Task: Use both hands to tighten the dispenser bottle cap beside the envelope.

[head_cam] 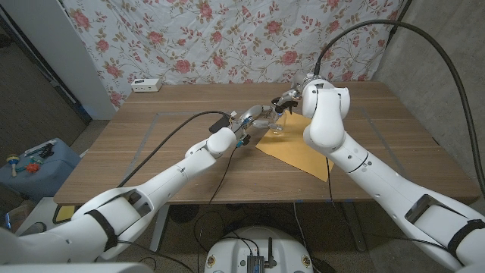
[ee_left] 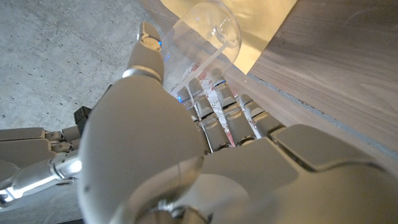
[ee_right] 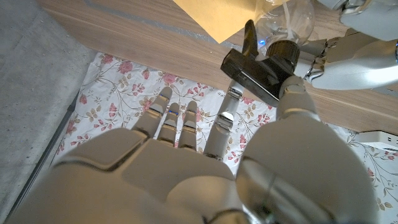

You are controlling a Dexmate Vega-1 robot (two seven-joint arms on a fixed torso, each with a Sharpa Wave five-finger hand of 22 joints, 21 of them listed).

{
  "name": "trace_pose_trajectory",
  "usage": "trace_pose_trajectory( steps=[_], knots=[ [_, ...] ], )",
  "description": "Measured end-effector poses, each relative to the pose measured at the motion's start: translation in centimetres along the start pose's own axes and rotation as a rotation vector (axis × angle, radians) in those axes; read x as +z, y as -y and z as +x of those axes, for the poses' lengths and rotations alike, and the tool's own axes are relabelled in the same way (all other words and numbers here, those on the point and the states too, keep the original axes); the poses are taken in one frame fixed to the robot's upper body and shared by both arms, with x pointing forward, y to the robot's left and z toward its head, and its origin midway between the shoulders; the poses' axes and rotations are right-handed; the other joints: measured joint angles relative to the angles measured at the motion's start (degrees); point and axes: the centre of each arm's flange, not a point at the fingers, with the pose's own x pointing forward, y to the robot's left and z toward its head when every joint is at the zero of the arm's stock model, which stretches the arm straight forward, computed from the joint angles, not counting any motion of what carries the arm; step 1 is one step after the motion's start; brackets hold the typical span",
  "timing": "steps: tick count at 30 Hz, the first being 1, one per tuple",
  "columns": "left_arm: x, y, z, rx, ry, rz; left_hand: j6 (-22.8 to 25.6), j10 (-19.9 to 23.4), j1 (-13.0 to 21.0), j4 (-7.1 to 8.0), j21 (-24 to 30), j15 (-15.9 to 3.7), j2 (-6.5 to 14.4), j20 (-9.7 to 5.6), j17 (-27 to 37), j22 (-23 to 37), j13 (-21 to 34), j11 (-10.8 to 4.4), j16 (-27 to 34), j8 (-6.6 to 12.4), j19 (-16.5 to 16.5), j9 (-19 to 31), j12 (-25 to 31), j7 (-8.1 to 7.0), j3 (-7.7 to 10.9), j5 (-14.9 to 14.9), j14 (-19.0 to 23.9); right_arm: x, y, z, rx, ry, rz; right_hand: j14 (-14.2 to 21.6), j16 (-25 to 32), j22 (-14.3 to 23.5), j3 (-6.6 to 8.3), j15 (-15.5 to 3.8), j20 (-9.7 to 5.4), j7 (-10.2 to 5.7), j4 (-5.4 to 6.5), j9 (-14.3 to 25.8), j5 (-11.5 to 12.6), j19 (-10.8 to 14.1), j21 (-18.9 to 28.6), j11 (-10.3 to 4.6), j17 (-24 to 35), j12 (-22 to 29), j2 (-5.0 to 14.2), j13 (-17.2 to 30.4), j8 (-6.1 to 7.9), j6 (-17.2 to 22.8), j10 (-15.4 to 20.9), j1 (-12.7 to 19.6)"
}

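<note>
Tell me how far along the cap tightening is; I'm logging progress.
Done: left hand grips the clear dispenser bottle at the envelope. In hand: right hand touches the black pump cap. Left: turning it tight; whether it's seated can't be told.

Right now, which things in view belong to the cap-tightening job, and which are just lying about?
Job: clear dispenser bottle; its black pump cap; left hand holding the bottle; right hand at the cap; yellow envelope.

Lying about: white power strip; blue box.
</note>
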Motion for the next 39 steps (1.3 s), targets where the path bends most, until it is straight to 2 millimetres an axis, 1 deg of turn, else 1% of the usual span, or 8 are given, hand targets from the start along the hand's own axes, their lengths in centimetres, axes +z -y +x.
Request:
trace_pose_trajectory(
  steps=[4, 12, 21, 22, 25, 30, 33, 39],
  knots=[
    [-0.1, 0.0, -0.1, 0.002, -0.001, -0.001, 0.0, 0.0, 0.0, 0.0, 0.0, 0.0, 0.0, 0.0, 0.0, 0.0, 0.0, 0.0, 0.01, 0.0, 0.0, 0.0, -0.01, 0.0, 0.0, 0.0, 0.0, 0.2, 0.0, -0.1, -0.004, -0.015, -0.008, 1.04, 0.0, 0.0, -0.23, -0.59, -0.22, 0.08, 0.23, -0.27, 0.0, 0.83, 0.0, -0.28, -0.16, 0.0, 0.1, 0.0, 0.33, 2.55, 1.75, -0.54],
    [-0.2, 0.0, -0.2, 0.005, -0.003, -0.002, 0.0, 0.06, 0.0, 0.0, 0.0, 0.0, 0.0, 0.0, 0.02, 0.0, 0.0, -0.06, 0.01, -0.01, 0.0, 0.0, -0.16, 0.0, 0.0, -0.01, 0.0, 0.6, 0.2, -0.2, -0.023, -0.031, -0.038, 2.74, 0.34, 0.0, -0.23, -1.33, -0.76, -0.41, 0.23, -0.54, 0.0, 1.76, 0.22, -0.82, -0.16, 0.0, 0.33, 0.01, 1.78, 7.73, 4.11, -1.21],
    [-0.5, -0.1, -0.3, 0.007, -0.011, -0.003, 0.0, 0.06, 0.0, 0.0, 0.0, 0.0, 0.0, 0.0, 0.04, 0.0, 0.0, -0.06, 0.0, -0.02, 0.0, 0.0, -0.02, 0.0, 0.0, 0.08, 0.0, 0.9, 0.3, -0.1, -0.039, -0.042, -0.053, 4.58, 0.52, 0.0, -0.22, -2.14, -1.06, -0.32, 0.22, -0.83, 0.0, 3.29, 0.22, -1.46, -0.18, 0.22, 0.63, 0.01, 2.44, 12.35, 6.68, -1.51],
    [-0.5, -0.1, -0.3, 0.007, -0.012, -0.003, 0.0, 0.06, 0.0, 0.0, 0.0, 0.0, 0.0, 0.0, 0.04, 0.0, 0.0, -0.06, 0.0, -0.02, 0.0, 0.0, -0.02, 0.0, 0.0, 0.09, 0.0, 1.0, 0.0, 0.2, -0.024, -0.047, -0.029, 4.99, 0.55, 0.0, -0.13, -2.19, -1.25, -0.34, 0.12, -0.83, 0.0, 3.48, 0.27, -1.52, -0.35, 0.22, 0.72, 0.01, 2.78, 12.98, 7.04, -1.58],
    [-0.6, -0.1, -0.3, 0.008, -0.011, -0.004, 0.0, 0.06, 0.0, 0.01, 0.0, 0.0, 0.0, 0.0, 0.04, 0.0, 0.0, -0.06, -0.01, -0.02, 0.0, 0.0, -0.02, 0.0, 0.0, 0.11, 0.0, 1.1, 0.2, 0.1, -0.039, -0.046, -0.037, 5.57, 0.64, 0.0, 0.03, -2.77, -1.39, -0.42, 0.0, -0.99, 0.0, 4.05, 0.45, -1.72, -0.41, 0.22, 1.07, 0.01, 2.87, 14.53, 7.89, -1.57],
    [-0.6, -0.2, -0.2, 0.009, -0.011, -0.004, 0.0, 0.06, 0.0, 0.01, 0.0, 0.0, 0.0, 0.0, 0.03, 0.0, 0.0, -0.06, -0.02, -0.02, 0.0, 0.0, -0.02, 0.0, -0.01, 0.12, 0.0, 1.2, 0.0, 0.5, -0.041, -0.048, -0.024, 6.8, 0.77, 0.0, 0.49, -3.38, -1.77, -0.54, -0.03, -1.06, 0.0, 4.62, 0.45, -2.02, -0.36, 0.22, 1.71, 0.02, 3.69, 17.26, 9.21, -1.18],
    [-0.6, -0.3, -0.2, 0.009, -0.01, -0.004, 0.0, 0.06, 0.0, 0.07, 0.0, 0.0, 0.0, 0.0, 0.03, 0.0, 0.0, -0.06, -0.03, -0.02, 0.0, 0.0, -0.01, 0.0, -0.07, 0.12, 0.0, 1.2, 0.1, 0.5, -0.051, -0.047, -0.025, 7.42, 0.98, 0.0, 0.95, -4.0, -2.33, -0.52, -0.49, -1.05, 0.0, 5.25, 0.45, -2.29, -0.43, 0.22, 2.25, 0.02, 3.73, 18.75, 9.89, -0.64],
    [-0.7, -0.4, -0.1, 0.01, -0.012, -0.004, 0.0, 0.06, 0.0, -0.01, 0.0, 0.0, 0.0, 0.0, 0.03, 0.0, 0.0, -0.06, -0.13, -0.02, 0.0, 0.0, -0.01, 0.0, 0.01, 0.12, 0.0, 1.4, 0.1, 0.7, -0.07, -0.046, -0.018, 9.27, 1.19, 0.0, 1.29, -4.83, -2.56, -0.47, -0.83, -1.32, -0.34, 6.49, 0.45, -2.51, -0.43, 0.22, 2.92, 0.02, 4.62, 22.13, 11.75, 0.03]
  ],
)
